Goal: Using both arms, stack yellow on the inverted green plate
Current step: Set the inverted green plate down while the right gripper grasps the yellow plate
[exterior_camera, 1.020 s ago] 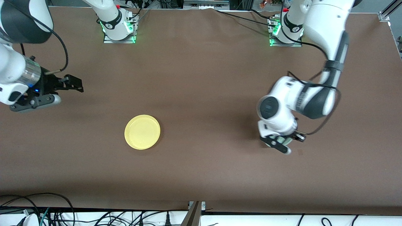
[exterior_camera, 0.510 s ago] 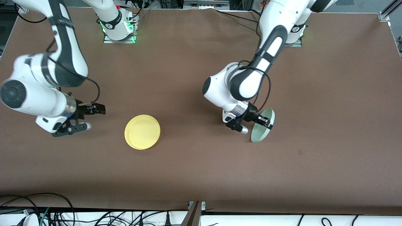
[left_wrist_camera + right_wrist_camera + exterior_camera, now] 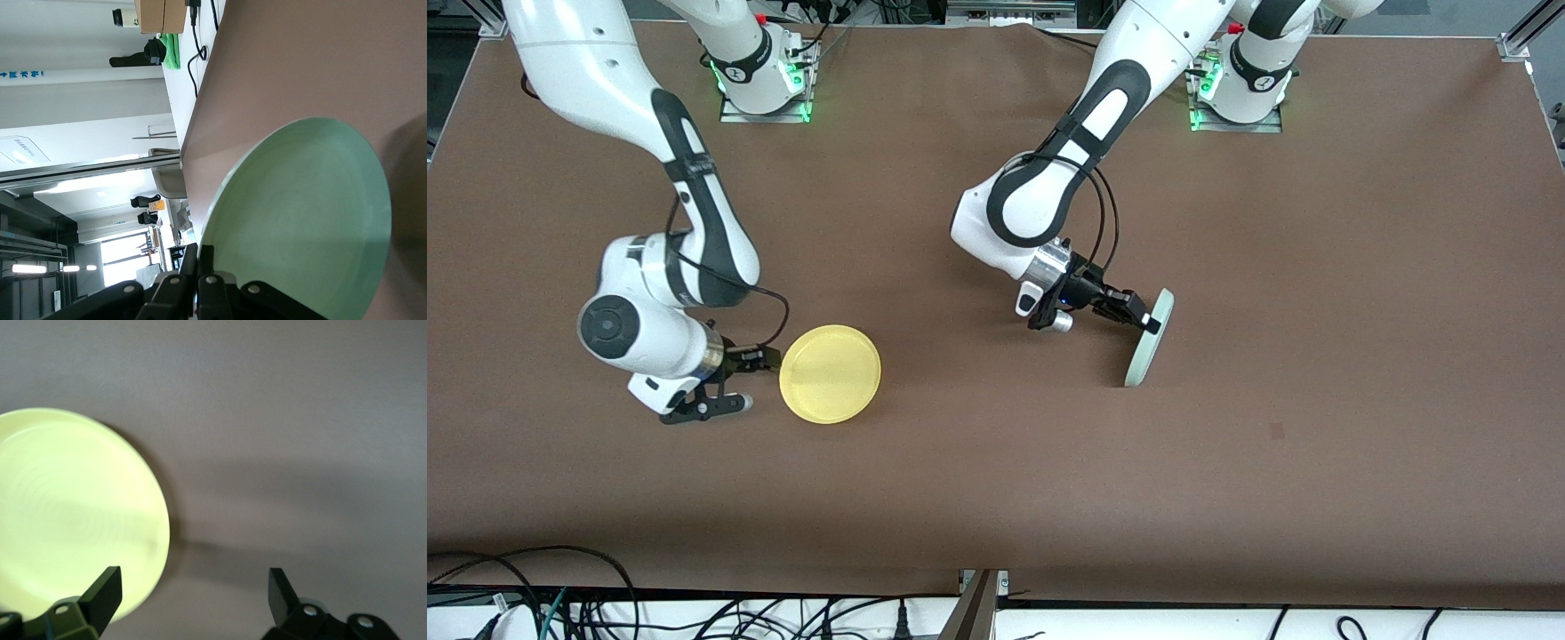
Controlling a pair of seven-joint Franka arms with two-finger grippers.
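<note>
green plate (image 3: 1148,340) stands on edge, mid-flip (lower rim on the table (image 3: 996,462)), pinched by the left gripper (image 3: 1144,317). right gripper (image 3: 758,378), spread wide, sits beside the yellow plate (image 3: 830,373); next, lower green face-down.

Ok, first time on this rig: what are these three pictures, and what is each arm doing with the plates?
Two white robot arms work at a brown table. The wide picture looks down from across the table; the other two come from cameras on each wrist. The left gripper is shut on the rim of the green plate, which is tipped on edge; the left wrist view shows its face. The right gripper is open, low beside the yellow plate, which lies flat on the table, toward the right arm's end.
</note>
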